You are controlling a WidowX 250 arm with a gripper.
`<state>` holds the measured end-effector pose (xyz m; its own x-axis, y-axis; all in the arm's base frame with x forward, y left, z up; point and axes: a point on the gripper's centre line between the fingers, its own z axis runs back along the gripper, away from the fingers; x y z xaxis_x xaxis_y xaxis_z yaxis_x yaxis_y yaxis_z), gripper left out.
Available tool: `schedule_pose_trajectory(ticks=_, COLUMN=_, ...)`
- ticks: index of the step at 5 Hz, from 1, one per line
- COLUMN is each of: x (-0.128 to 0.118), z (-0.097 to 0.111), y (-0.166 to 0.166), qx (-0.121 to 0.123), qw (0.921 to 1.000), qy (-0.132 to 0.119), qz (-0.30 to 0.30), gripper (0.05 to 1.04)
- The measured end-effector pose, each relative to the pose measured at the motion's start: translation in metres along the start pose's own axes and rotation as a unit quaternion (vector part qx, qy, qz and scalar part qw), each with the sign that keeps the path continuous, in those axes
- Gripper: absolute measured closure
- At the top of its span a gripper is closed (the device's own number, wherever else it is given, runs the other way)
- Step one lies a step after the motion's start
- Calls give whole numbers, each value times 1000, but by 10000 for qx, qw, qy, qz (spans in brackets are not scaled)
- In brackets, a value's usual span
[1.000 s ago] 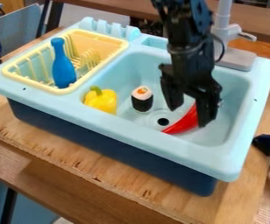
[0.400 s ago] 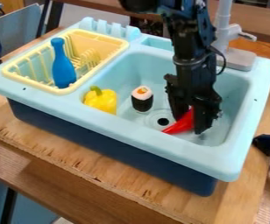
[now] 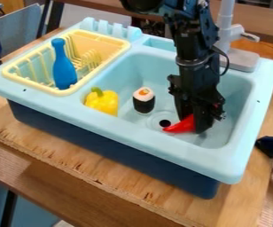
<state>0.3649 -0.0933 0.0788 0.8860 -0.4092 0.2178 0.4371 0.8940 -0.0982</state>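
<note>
The black gripper (image 3: 191,120) hangs low in the right part of the sink basin, its fingers closed around a red chili-shaped toy (image 3: 181,126). The toy's pointed end sticks out to the left near the drain, and its other end is partly hidden behind the fingers. Left of the drain a sushi roll toy (image 3: 143,101) with a black wrap stands upright. A yellow bell pepper (image 3: 102,102) rests at the basin's left side.
A yellow dish rack (image 3: 66,92) at the sink's left holds a blue bottle-shaped toy (image 3: 64,65). The light blue sink rim (image 3: 162,153) borders the basin, and a grey faucet (image 3: 226,31) rises behind it. A dark blue object (image 3: 272,146) lies at the right edge.
The gripper has moved lower into the basin and its fingers have come together on the red toy. The toy has turned slightly, its tip now lying flatter.
</note>
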Motion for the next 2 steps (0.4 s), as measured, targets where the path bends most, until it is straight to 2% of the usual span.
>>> schedule_pose_trajectory(ticks=1, x=-1, z=1, y=3, qx=30, qw=10000, qy=22, qz=-16, gripper=650)
schedule_pose_trajectory(ticks=2, x=-2, z=23, y=17, qx=212, qw=9994, qy=-219, qz=165, gripper=649)
